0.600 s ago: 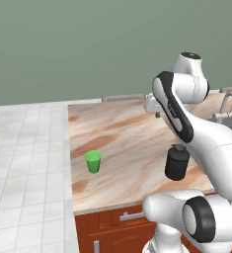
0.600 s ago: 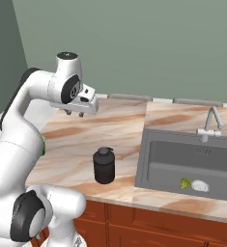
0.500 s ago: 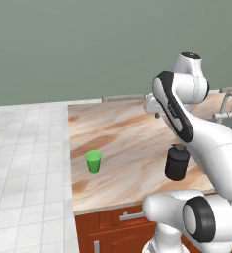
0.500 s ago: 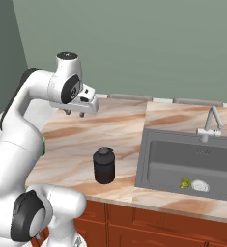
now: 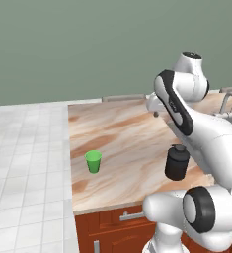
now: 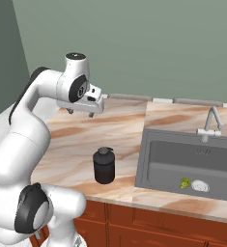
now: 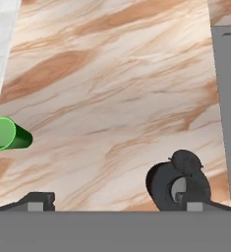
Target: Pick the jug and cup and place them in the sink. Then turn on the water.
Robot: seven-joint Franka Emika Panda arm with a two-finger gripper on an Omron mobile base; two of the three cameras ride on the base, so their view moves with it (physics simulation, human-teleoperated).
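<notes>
The dark jug (image 6: 104, 165) stands upright on the marble counter near its front edge, left of the sink (image 6: 173, 161). Further left on the counter sits the green cup (image 5: 93, 161). My gripper (image 6: 80, 113) hangs open above the back of the counter, well above and behind the jug, holding nothing. In the hand view the jug (image 7: 178, 184) lies at the lower right, partly behind one fingertip (image 7: 190, 201), and the cup (image 7: 6, 134) is at the left edge. No water comes from the silver faucet (image 6: 211, 123).
A small yellow-green lump (image 6: 184, 183) lies beside the white drain (image 6: 199, 185) in the basin. White tiled floor lies below the marble on the left. The wall stands well back from the counter.
</notes>
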